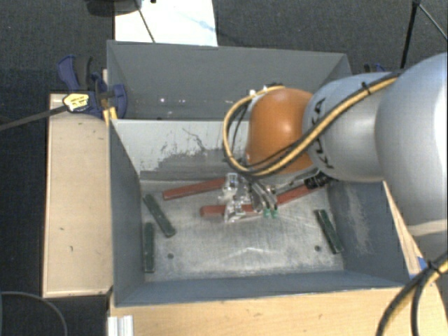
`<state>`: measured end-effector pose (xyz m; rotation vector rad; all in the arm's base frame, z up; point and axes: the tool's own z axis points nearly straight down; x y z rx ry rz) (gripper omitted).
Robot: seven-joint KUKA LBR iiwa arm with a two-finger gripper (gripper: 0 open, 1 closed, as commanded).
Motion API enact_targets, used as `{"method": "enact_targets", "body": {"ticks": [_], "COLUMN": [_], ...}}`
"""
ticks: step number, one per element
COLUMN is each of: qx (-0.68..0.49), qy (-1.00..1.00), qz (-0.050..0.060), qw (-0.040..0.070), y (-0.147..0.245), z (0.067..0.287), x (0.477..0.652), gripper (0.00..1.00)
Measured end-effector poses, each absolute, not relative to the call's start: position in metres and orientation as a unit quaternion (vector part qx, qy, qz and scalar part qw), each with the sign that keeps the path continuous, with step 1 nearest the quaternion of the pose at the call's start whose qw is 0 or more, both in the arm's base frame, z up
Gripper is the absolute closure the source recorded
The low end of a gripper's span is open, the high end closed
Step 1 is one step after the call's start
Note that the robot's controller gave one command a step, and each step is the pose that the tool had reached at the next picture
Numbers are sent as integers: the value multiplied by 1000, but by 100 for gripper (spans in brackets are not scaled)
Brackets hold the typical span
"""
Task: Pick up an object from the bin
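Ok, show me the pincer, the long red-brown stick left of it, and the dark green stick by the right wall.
pincer [241, 207], camera view, at its tip.
red-brown stick [192, 190], camera view, its middle.
dark green stick [329, 231], camera view, its middle.

Reddish-brown stick lying flat, centre of bin.

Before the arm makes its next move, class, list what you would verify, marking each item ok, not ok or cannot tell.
1. Gripper down inside the grey bin, near its middle: ok.
2. Short red-brown stick beside the gripper, within reach: ok.
3. Stick actually held: cannot tell.
4. Longer red-brown stick close behind, might interfere: not ok.
5. Dark green sticks at left and right lie well apart: ok.
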<state>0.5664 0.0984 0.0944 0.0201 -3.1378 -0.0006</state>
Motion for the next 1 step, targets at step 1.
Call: {"method": "enact_targets", "body": {"ticks": [1], "qx": [6], "qy": [-1000], "qz": [-1], "qw": [-2], "y": [99], "z": [106], "x": [569], "gripper": [100]}}
